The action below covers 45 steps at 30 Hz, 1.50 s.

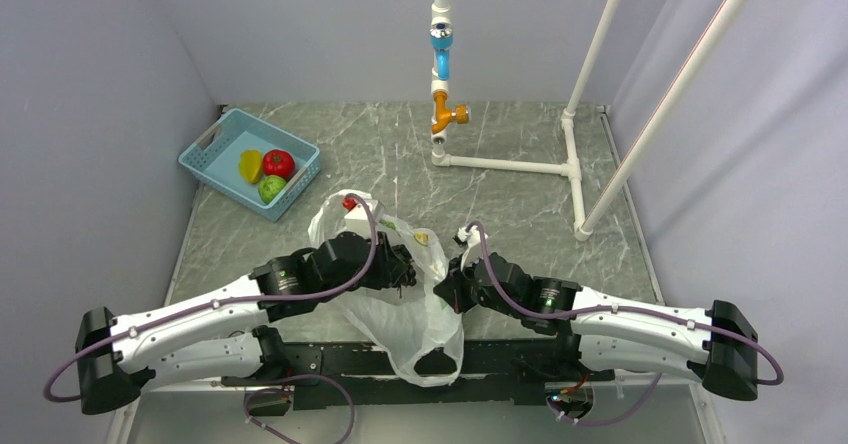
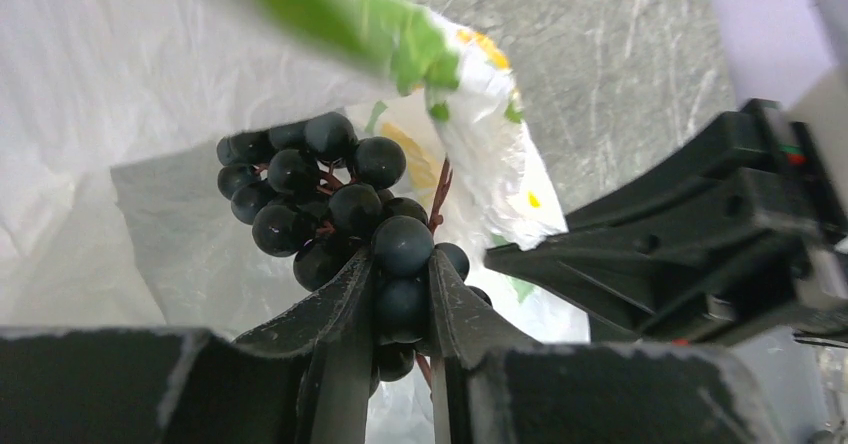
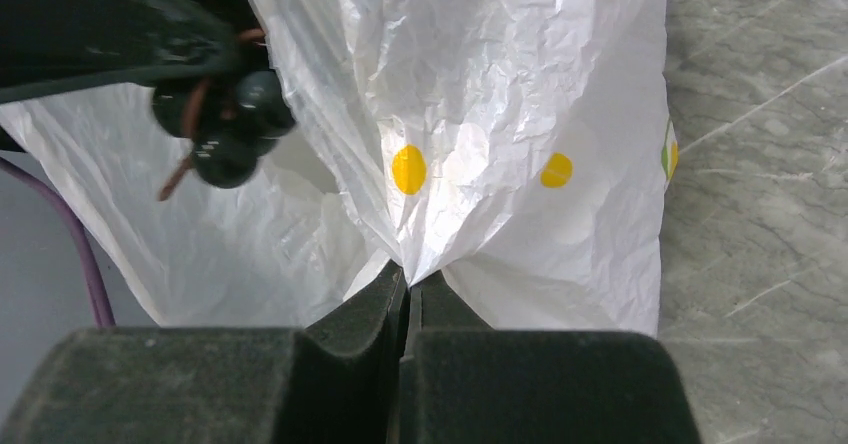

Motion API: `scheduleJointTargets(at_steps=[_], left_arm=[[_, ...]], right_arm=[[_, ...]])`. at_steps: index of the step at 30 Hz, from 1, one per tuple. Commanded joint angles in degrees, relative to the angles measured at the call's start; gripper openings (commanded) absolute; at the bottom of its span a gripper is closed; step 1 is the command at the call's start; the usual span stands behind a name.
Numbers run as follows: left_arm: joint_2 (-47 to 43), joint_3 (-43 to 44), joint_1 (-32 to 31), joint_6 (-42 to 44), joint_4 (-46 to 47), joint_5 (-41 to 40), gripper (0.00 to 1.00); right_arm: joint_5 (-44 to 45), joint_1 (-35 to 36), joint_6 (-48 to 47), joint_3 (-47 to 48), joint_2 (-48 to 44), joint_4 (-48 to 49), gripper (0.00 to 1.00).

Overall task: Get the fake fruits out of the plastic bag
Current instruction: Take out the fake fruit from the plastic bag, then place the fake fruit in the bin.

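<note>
Overhead plus wrist close-ups, shared bag (image 1: 385,319)

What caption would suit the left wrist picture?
Left gripper clamped on the dark bunch of fake grapes, white plastic bag all around.

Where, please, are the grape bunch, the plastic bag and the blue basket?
grape bunch (image 2: 355,209): left wrist view, a middle berry.
plastic bag (image 3: 500,84): right wrist view, crinkled white film.
blue basket (image 1: 222,159): top external view, bare patch of inner floor.

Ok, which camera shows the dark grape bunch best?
The left wrist view: the grape bunch fills the centre, pinched in the left end effector. The right wrist view catches only a few grapes; the top view hides it.
</note>
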Motion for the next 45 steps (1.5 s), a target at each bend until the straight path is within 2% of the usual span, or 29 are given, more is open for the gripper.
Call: scheduleJointTargets(at_steps=[1, 10, 19, 23, 31, 35, 38, 42, 45], left_arm=[[-4.1, 2.2, 0.0, 0.3, -0.4, 2.8, 0.11], [-9.3, 5.5, 0.0, 1.4, -0.2, 10.8, 0.13], [-9.6, 15.9, 0.0, 7.0, -3.5, 14.8, 0.13], [-8.6, 24.5, 0.0, 11.5, -8.5, 13.1, 0.13], [-5.8, 40.8, 1.8, 20.9, -21.1, 1.2, 0.11], [-4.0, 47.5, 6.2, 25.7, -27.6, -5.5, 0.12], [-2.8, 49.4, 11.2, 28.4, -30.2, -8.6, 0.12], [-0.4, 46.9, 20.0, 31.0, -31.1, -7.4, 0.11], [1.2, 41.8, 27.1, 33.0, -29.2, -6.5, 0.09]], right_arm=[[2.5, 0.1, 0.4, 2.3, 0.4, 0.5, 0.00], [8.3, -0.9, 1.7, 4.2, 1.5, -3.5, 0.00], [10.6, -11.3, 1.0, 9.0, 4.6, -13.3, 0.00], [12.7, -13.9, 2.2, 10.1, 5.3, -16.6, 0.00], [19.2, -17.2, 8.2, 11.0, 5.5, -23.2, 0.00], [21.9, -18.6, 11.2, 10.8, 4.7, -25.7, 0.00], [22.4, -19.5, 12.2, 10.2, 3.3, -26.3, 0.00], [21.6, -20.4, 11.6, 9.3, 1.0, -25.5, 0.00], [21.2, -20.6, 11.0, 9.0, -0.2, -25.3, 0.00]])
